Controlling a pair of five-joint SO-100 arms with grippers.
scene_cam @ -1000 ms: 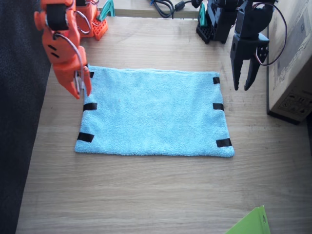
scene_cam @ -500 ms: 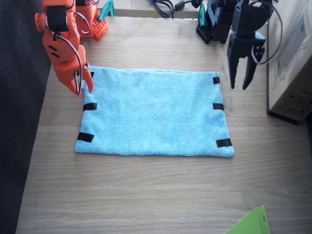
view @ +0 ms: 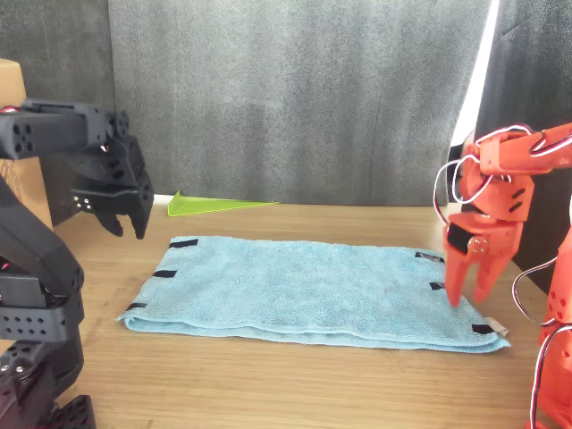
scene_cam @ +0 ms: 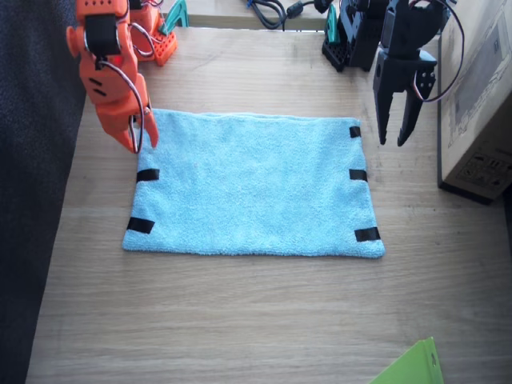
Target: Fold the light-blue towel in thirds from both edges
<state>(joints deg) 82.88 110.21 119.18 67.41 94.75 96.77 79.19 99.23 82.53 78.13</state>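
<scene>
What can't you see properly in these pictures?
- Light-blue towel: its far corner in the fixed view is hidden by the orange claw.
- Lime-green sheet: cut off by the bottom edge of the fixed view.
- Cardboard box: cut off by the same view's side edge.
- Left claw: in the front view its fingers overlap, so the gap is unclear.

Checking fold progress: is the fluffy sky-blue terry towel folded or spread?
Spread: the fluffy sky-blue terry towel lies flat, black tape strips showing along both short sides.
</scene>
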